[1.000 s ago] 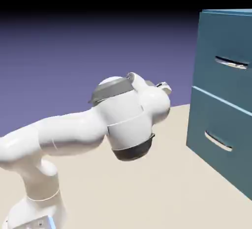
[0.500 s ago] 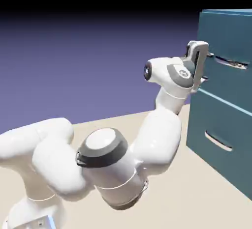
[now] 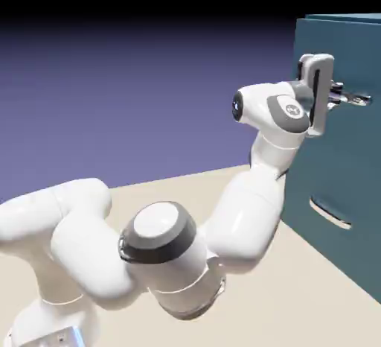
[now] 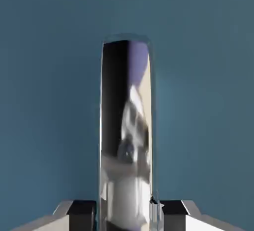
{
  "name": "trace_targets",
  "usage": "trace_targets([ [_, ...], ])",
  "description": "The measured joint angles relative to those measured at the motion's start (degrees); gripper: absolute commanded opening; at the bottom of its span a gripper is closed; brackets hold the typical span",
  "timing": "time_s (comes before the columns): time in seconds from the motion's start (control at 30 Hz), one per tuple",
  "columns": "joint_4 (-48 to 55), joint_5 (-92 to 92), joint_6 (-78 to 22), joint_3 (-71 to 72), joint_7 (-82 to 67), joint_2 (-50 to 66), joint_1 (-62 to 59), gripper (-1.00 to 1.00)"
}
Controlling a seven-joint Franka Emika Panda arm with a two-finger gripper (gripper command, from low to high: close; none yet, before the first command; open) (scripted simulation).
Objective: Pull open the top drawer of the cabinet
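Observation:
The teal-blue cabinet [image 3: 350, 182] stands at the exterior view's right. My gripper [image 3: 336, 97] is at the slim silver handle [image 3: 359, 100] of the top drawer [image 3: 353, 51], with the white hand held a finger's length off the drawer front. In the hand view the shiny handle [image 4: 126, 126] runs up the middle of the teal front [image 4: 49, 76]. It passes between my two grey fingertips [image 4: 82, 210], which press on its sides at the bottom edge. My gripper [image 4: 127, 211] is shut on the handle.
The lower drawer front carries its own silver handle [image 3: 330, 214], below my hand. The beige table [image 3: 298, 293] reaches to the cabinet's foot. My white arm [image 3: 156, 249] fills the lower left and middle of the exterior view.
The arm swung up from a folded pose and reached right to the top drawer. The open gripper moved onto the handle and shut on it. The drawer front's left edge now shows slightly further left.

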Motion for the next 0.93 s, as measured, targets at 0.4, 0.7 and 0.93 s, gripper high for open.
trace_targets([
  [0.4,-24.91,6.36,-5.90,5.62,1.73,3.59,-19.28,-1.00],
  [0.7,-42.05,17.25,-6.71,12.87,-0.51,10.07,-35.99,1.00],
  [0.93,-47.48,24.90,-1.83,17.43,-0.05,10.15,-46.37,1.00],
])
